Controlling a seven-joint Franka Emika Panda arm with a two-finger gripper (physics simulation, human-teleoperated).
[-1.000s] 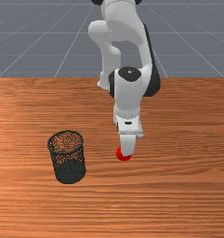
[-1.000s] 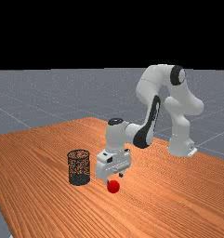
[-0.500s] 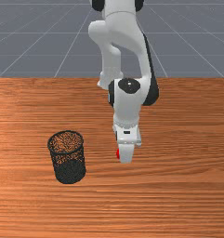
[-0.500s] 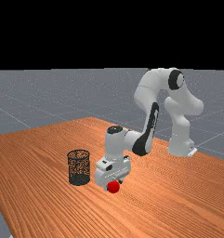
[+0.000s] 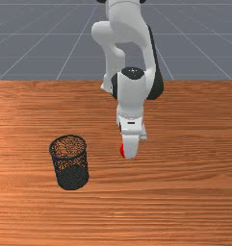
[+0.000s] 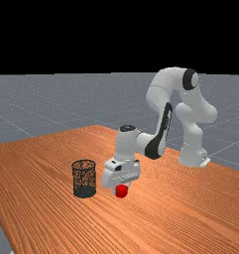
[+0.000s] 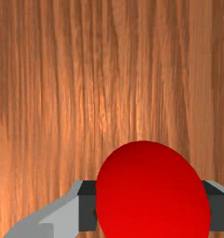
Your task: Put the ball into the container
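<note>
Gripper (image 7: pixel 153 207) clamps ball (image 7: pixel 148 181) from opp. sides, approx. across its middle, presumably to limit slip during xfer to container (image 5: pixel 72 178), upright w/ open top for drop-in.

Mostly white over the arm (image 6: pixel 159 92), in smooth, rounded links with soft grey shading. Black in a broad band (image 6: pixel 190 79) at the highest bend, then again in a long, narrow strip (image 6: pixel 166 119) and a rounded shell (image 6: pixel 153 148) below it. Topped above the gripper (image 6: pixel 122 189) by a black disc (image 6: pixel 127 128), dotted with tiny pale specks in the front view. White and blocky in the casing (image 6: pixel 122 173), with small black marks. Light grey in the fingers (image 7: pixel 60 217), with dark, squared pads (image 7: pixel 88 213). White again at the base (image 6: pixel 191 158).
</note>
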